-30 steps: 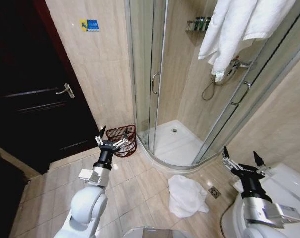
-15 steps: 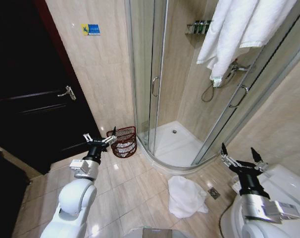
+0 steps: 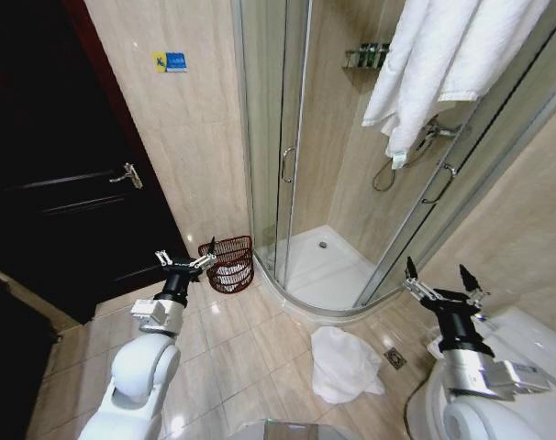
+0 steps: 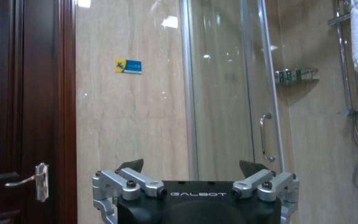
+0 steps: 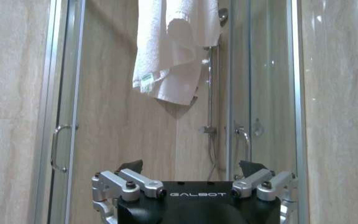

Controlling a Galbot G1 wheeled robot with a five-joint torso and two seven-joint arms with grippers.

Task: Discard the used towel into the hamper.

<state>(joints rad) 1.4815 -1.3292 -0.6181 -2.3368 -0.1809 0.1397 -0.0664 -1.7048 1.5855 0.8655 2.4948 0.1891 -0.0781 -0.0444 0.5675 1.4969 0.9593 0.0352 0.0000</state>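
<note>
Here, from the head view, the left gripper [image 3: 185, 260] hangs spread wide and empty just beside the hamper [image 3: 229, 263], which stands on the tiled floor [image 3: 250, 353] against the shower enclosure [image 3: 287, 174]; a crumpled white towel [image 3: 344, 363] lies before the shower's curb. The right gripper [image 3: 438, 280], likewise agape and empty, hovers near the toilet [image 3: 535, 344]. In the left wrist view, the dark door [image 4: 20, 112] and shower handle [image 4: 264, 137] face the splayed fingers [image 4: 132, 164]; the right wrist view shows a hanging towel [image 5: 175, 44].

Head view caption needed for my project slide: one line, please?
Both open grippers, left and right, raised over the bathroom floor; hamper beside the shower, crumpled towel lying on tiles.

Hamper [image 3: 228, 264] left of floor towel [image 3: 344, 363].
</note>
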